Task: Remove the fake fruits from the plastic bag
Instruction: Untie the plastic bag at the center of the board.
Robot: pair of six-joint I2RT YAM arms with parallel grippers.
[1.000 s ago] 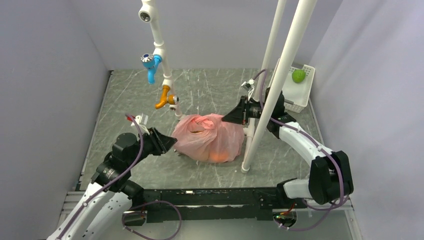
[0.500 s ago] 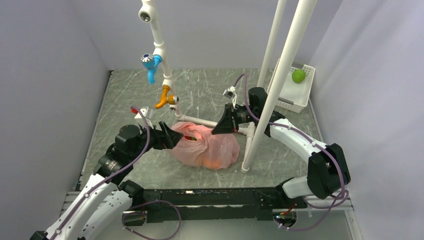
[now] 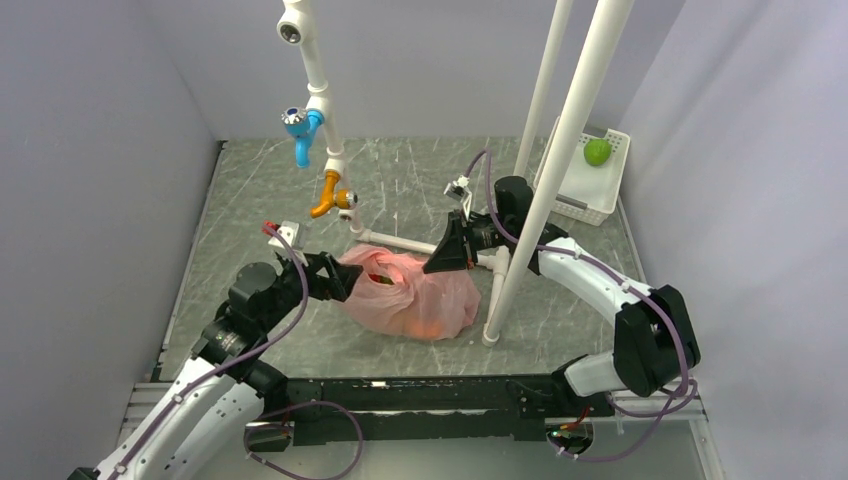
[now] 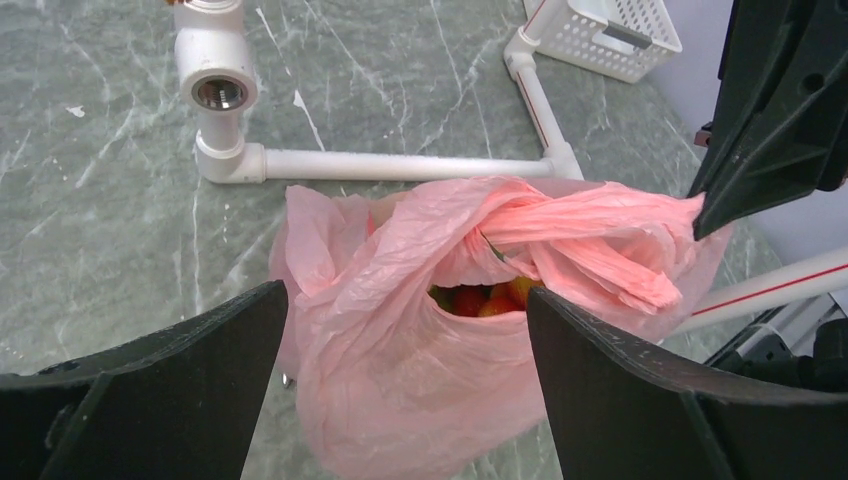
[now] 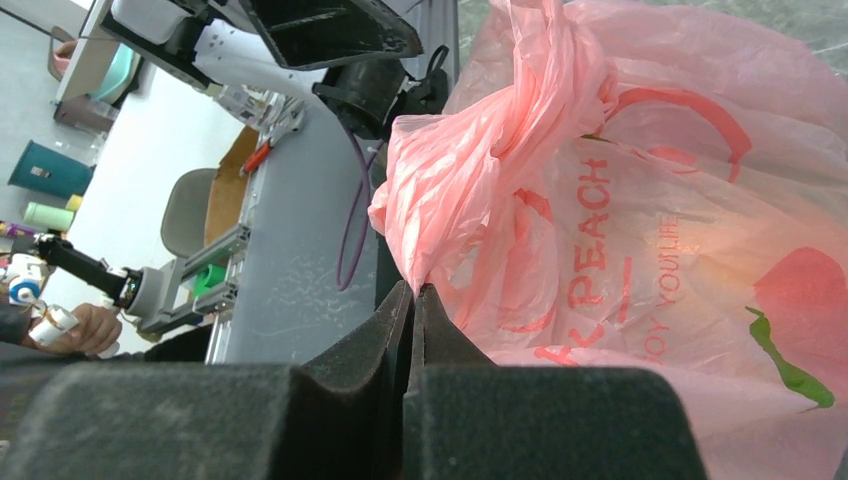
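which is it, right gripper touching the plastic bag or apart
Touching. The right wrist view shows the right gripper shut, pinching a fold of the plastic bag between its fingertips.
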